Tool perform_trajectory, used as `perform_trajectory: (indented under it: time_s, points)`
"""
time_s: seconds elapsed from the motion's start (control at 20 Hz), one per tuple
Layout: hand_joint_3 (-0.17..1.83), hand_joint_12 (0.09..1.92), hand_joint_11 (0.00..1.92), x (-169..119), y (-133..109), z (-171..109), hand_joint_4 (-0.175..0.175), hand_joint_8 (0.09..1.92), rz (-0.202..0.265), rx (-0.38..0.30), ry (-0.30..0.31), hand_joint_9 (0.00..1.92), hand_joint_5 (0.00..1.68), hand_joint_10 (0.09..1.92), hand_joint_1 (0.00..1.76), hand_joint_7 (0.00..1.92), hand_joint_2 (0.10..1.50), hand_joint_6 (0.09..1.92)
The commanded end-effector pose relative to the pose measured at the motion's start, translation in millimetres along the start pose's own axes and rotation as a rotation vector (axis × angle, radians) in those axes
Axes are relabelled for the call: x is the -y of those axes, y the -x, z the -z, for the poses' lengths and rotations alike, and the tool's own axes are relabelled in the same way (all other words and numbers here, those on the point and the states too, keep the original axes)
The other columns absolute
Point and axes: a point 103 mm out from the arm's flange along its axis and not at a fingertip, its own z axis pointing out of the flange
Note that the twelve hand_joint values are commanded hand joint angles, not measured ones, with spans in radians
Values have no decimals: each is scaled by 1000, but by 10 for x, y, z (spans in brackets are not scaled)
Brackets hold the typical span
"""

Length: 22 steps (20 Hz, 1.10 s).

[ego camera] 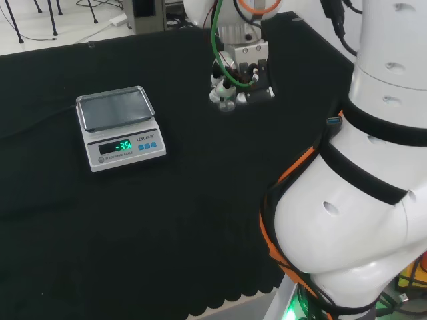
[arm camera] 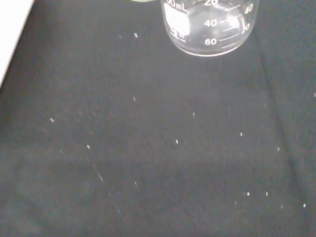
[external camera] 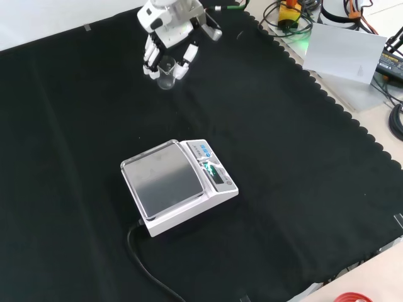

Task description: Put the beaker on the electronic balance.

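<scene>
A small clear beaker (external camera: pixel 165 71) was seen in the front view between the fingers (external camera: pixel 151 63) of the hand (external camera: pixel 165 39), which was lowered from the top of that view with its fingers pointing down on either side of the glass. The fingers were curled around the beaker's wall, so the vessel was taken to be held; whether its base rested on the black cloth (external camera: pixel 283 157) or hung above it could not be told. Relative to the electronic balance (external camera: pixel 178 185), the beaker was placed well apart, farther up the front view and slightly to the left. In the head view the hand (ego camera: pixel 235 85) was found to the right of the balance (ego camera: pixel 120 128) and a little beyond it, with bare cloth between the two. The balance's metal pan (external camera: pixel 164 178) was left bare, and its display was lit green. A black cable (external camera: pixel 148 270) was seen leading from the balance toward the near edge of the cloth in the front view. In the wrist view the beaker (arm camera: pixel 207 27) was shown close by, upright, with white graduation marks on its wall and nothing visible inside it.
</scene>
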Motion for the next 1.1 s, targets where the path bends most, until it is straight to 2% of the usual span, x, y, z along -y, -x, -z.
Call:
perform_trajectory:
  time_s: [0.05,0.55,1.1]
  points:
    - [-175,1073,848,149,-142,273,-108,657,39,-29,27,1032,743,493,1092,607,1217,808]
    - [-175,1066,863,47,-523,508,-103,657,109,-37,44,1054,762,492,1094,635,1217,814]
    - [-175,1058,880,-192,-991,563,-102,653,185,-27,37,1067,771,485,1098,652,1216,814]
